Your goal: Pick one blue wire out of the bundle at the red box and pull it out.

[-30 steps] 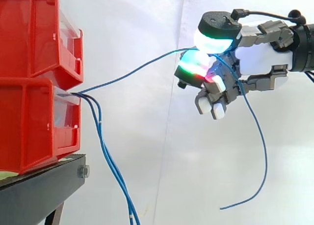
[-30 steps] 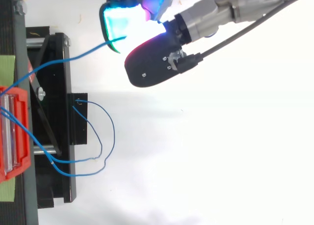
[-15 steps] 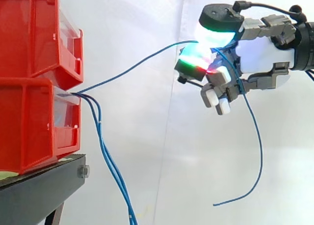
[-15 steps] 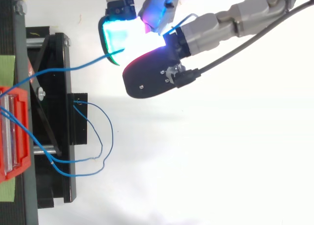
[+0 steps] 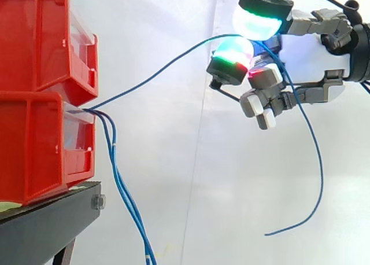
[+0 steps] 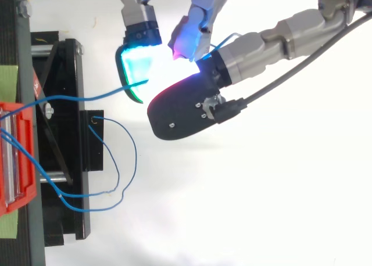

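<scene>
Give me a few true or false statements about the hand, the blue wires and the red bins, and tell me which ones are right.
The hand pinches one blue wire. True.
That wire runs to a green box. False: it runs to the lower red bin.
The wire's free end dangles below the hand. True.
The hand holds every blue wire. False: the other blue wires hang down from the lower red bin, apart from the hand.
</scene>
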Motion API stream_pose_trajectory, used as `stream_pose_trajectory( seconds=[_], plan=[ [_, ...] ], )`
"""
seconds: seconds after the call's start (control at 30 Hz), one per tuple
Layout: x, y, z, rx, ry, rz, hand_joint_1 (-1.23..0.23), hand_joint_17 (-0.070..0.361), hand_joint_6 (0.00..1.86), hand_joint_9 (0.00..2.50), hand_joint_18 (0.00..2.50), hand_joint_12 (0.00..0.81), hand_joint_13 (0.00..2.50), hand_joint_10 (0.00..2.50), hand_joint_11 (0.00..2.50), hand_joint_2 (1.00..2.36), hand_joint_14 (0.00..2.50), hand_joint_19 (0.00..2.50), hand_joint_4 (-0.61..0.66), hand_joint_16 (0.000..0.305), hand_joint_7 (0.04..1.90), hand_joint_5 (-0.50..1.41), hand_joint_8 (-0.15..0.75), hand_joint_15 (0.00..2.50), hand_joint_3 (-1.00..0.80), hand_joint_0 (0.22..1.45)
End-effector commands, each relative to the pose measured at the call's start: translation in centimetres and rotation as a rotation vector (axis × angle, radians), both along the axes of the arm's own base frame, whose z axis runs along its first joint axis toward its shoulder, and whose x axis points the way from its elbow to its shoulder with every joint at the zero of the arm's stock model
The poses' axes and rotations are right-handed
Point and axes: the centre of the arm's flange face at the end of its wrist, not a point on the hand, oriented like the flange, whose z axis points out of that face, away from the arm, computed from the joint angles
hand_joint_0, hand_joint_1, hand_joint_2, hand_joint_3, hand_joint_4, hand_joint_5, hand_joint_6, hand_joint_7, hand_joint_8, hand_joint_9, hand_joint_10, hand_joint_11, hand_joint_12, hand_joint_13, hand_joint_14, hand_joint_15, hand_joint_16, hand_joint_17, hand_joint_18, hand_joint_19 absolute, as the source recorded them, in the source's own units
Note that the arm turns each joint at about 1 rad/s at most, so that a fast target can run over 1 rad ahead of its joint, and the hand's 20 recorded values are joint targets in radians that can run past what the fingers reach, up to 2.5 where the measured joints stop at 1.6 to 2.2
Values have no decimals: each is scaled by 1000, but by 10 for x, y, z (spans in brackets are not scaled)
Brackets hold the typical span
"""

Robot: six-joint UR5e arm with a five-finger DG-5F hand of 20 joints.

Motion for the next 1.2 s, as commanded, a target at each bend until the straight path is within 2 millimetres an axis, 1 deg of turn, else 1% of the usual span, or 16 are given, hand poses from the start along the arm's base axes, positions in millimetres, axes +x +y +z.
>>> stream_pose_trajectory(
  seconds=[0.0,0.17,0.47,0.57,0.77,0.9,1.0,1.17],
  plan=[
    [0,0,-1,0,3,-1,-665,133,926,1197,900,469,956,16,746,1016,20,624,151,59,1140,-86,394,616,-233,545],
    [0,0,0,0,1,1,-648,124,923,1188,864,449,941,20,758,1015,21,655,159,55,1167,-89,378,618,-265,544],
    [0,3,0,-1,1,4,-637,125,918,1200,876,448,950,17,750,1013,19,653,165,55,1173,-87,380,625,-319,538],
    [0,1,-1,-1,1,2,-640,124,912,1211,896,446,956,18,758,1014,19,653,174,55,1215,-82,383,623,-304,548],
    [0,1,0,-1,3,1,-643,124,911,1229,899,446,970,18,764,1016,19,658,166,55,1225,-79,383,636,-269,551],
    [0,1,0,-1,0,2,-628,129,909,1205,908,463,961,18,757,1010,20,648,167,57,1191,-83,389,618,-358,516],
    [1,3,0,-1,0,4,-607,130,908,1209,914,461,962,16,754,1008,21,646,172,58,1193,-83,394,613,-390,506],
    [0,1,0,-1,1,2,-560,125,907,1222,899,451,971,18,757,1012,19,661,172,55,1203,-83,386,623,-348,546]
  ],
)
